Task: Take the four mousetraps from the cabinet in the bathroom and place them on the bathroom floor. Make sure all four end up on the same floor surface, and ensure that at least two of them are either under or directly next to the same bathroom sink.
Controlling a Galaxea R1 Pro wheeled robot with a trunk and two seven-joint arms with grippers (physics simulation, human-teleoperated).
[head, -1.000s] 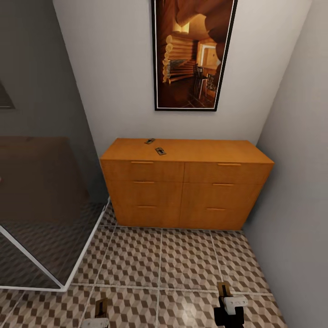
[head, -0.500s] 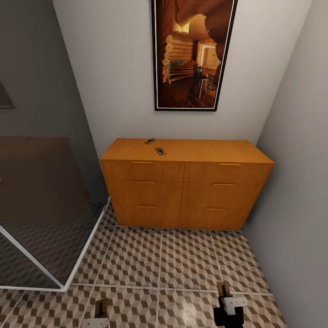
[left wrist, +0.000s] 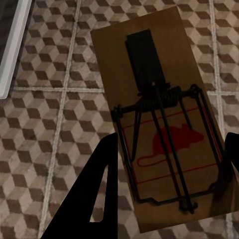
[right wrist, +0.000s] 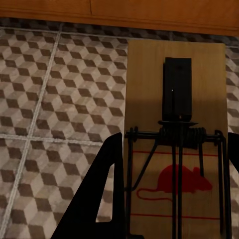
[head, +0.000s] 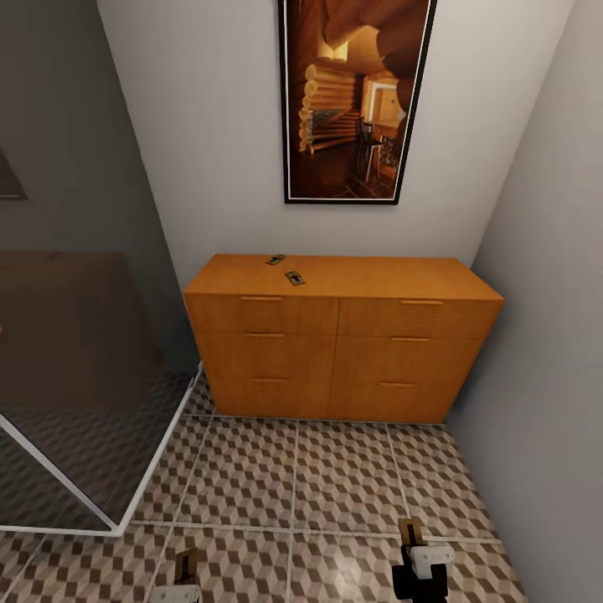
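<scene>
Straight ahead, an orange cabinet [head: 343, 335] with 6 drawers stands against the white wall, under a framed picture [head: 356, 96] of a log interior. On its top lie 2 traps near the back-left part: 1 trap [head: 275, 259] close to the back edge, the other trap [head: 295, 277] just beside it and nearer the front edge, the 2 apart. At the left side a glass screen [head: 75, 368] with a white frame rises from the floor [head: 335, 477], whose square tiles carry a brown, beige and white cube pattern. High over the tiles, the left gripper [head: 180, 582] is clamped on a trap [left wrist: 159, 119]: in its wrist view the dark fingers [left wrist: 102, 189] press both long sides of the wooden slab, which shows a black spring bar and a red mouse print and hangs above the tiles. Likewise, the right gripper [head: 421, 557] is closed on another trap [right wrist: 177, 129], its fingers [right wrist: 107, 194] against the slab's sides, with the tiles and the cabinet's base beyond it. Neither held trap touches the floor.
</scene>
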